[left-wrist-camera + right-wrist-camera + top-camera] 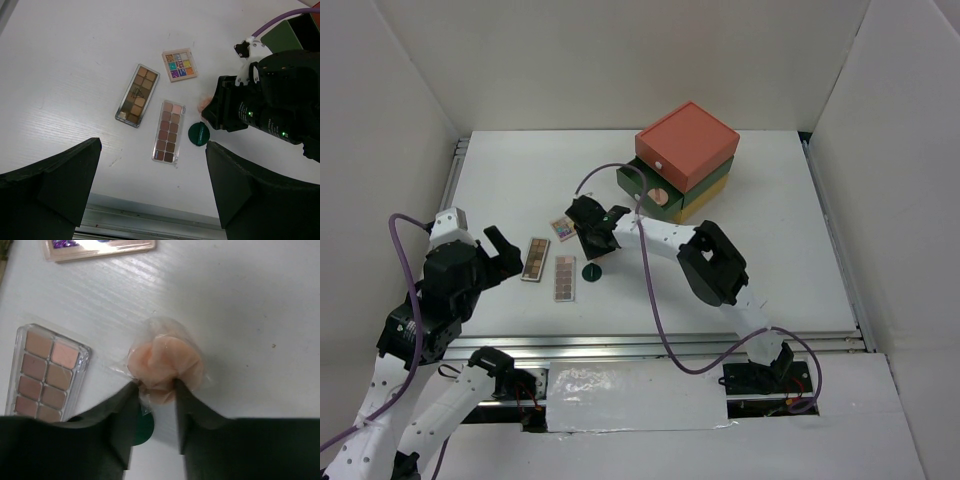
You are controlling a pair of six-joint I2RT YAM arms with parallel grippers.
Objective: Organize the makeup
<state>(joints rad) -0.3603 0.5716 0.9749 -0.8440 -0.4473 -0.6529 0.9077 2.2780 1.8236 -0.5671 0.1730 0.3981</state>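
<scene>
My right gripper (155, 387) was down on the desk (770, 260), its fingers partly closed and pinching the near edge of the pink puff (165, 362), which lay in a clear wrapper between the square multicolour palette (180, 65) and the dark-green compact (199, 134). My left gripper (495, 250) hung fully open and empty over the near left of the desk. The two brown palettes (137, 95) (169, 131) lay side by side to the left of the puff, well short of the stacked drawer box (685, 160).

My worry was the grip. The fingers had only the rim of something soft, and perhaps mostly wrapper, so I judged a lift could let it slide out or tear loose. The green compact sat just beside the fingers, so any sideways drag would likely knock it away.
</scene>
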